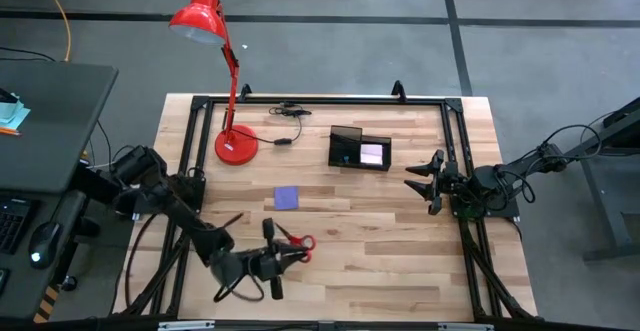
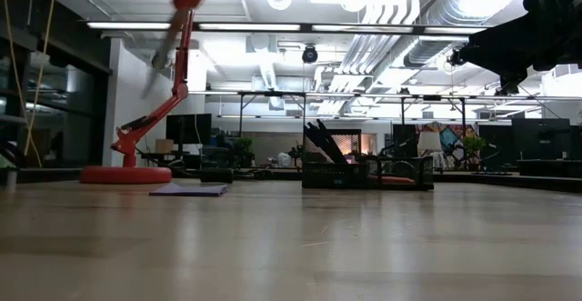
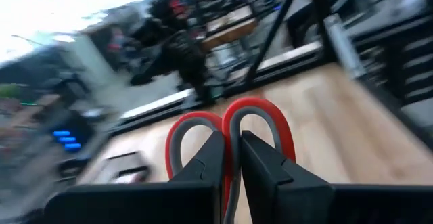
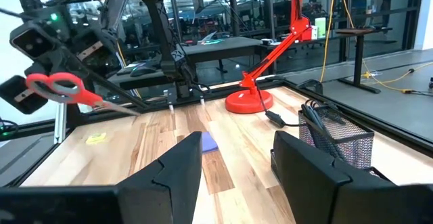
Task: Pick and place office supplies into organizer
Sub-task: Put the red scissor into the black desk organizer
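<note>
My left gripper (image 1: pixel 290 253) is near the table's front edge, shut on the red-handled scissors (image 4: pixel 64 88), which it holds above the wood. Their blades (image 4: pixel 118 105) point toward the table's far side. A purple note pad (image 1: pixel 287 198) lies flat on the table behind them. The black organizer (image 1: pixel 360 149) stands at the far middle with a pink pad (image 1: pixel 372 154) inside and pens (image 2: pixel 323 142) sticking up from it. A small yellow-green piece (image 4: pixel 96 138) lies on the wood. My right gripper (image 1: pixel 425 181) waits open at the right edge. My left gripper pinches the scissors between its two fingers where the two red handle loops meet (image 3: pixel 231 158). The fingers lie about level and come from the table's left. Both loops stick out past the fingertips. The scissors are lifted clear of the table.
A red desk lamp stands on its round base (image 1: pixel 236 145) at the far left, its head (image 1: pixel 200 16) beyond the table. A black cable (image 1: pixel 290 111) lies beside it. A black frame (image 1: pixel 320 101) borders the table. Bare wood lies between the scissors and the organizer.
</note>
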Robot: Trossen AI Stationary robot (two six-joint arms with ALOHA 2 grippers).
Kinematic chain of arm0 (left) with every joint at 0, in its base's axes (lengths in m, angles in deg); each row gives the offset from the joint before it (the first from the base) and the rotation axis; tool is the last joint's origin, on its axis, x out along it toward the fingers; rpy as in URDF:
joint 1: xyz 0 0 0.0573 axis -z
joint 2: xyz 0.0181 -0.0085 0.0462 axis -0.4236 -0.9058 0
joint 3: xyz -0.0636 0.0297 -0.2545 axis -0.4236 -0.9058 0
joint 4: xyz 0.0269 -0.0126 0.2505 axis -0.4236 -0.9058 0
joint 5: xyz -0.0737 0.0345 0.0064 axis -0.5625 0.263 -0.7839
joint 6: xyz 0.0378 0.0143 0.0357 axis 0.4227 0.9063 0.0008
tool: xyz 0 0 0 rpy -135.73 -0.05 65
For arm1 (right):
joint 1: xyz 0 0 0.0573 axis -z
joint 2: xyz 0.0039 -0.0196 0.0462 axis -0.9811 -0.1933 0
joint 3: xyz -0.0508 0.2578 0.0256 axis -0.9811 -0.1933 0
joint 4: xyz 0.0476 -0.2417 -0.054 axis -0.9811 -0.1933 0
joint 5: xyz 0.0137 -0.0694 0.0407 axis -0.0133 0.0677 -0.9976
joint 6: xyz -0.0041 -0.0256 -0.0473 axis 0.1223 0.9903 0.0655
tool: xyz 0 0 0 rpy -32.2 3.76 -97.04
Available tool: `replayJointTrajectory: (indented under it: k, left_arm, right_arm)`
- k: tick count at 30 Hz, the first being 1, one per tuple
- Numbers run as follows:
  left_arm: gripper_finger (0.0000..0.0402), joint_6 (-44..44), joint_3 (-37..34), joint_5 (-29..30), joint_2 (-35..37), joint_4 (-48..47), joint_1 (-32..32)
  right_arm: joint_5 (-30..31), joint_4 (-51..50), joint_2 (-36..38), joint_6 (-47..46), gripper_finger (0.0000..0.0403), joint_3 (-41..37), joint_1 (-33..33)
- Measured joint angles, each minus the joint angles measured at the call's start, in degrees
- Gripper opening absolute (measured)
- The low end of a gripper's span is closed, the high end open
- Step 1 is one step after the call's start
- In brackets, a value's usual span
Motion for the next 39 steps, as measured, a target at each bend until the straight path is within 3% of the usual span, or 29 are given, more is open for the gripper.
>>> replayJointTrajectory:
  k: [5, 15, 24, 31, 39]
  left_arm:
    - [0.0017, -6.34, 0.00, -19.45, 1.80, 0.47, -7.29]
    - [0.0017, -7.22, 0.00, -44.55, 6.32, 10.27, -27.53]
    - [0.0017, -26.34, 0.02, -73.71, 10.64, 18.35, -51.65]
    - [0.0017, -33.58, 0.02, -85.52, 10.43, 19.44, -65.20]
    - [0.0017, -34.47, 2.67, -89.84, 3.24, 19.62, -68.11]
  right_arm:
    - [0.00, 0.00, 0.00, 0.00, 0.0179, 0.00, 0.01]
    - [-0.01, 0.00, 0.00, 0.00, 0.0179, 0.00, 0.02]
    - [-0.02, 0.02, 0.00, 0.00, 0.0179, 0.00, 0.02]
    - [-0.01, 0.02, 0.00, 0.00, 0.0179, 0.00, 0.01]
    - [-0.01, 0.02, 0.00, 0.00, 0.0179, 0.00, 0.00]
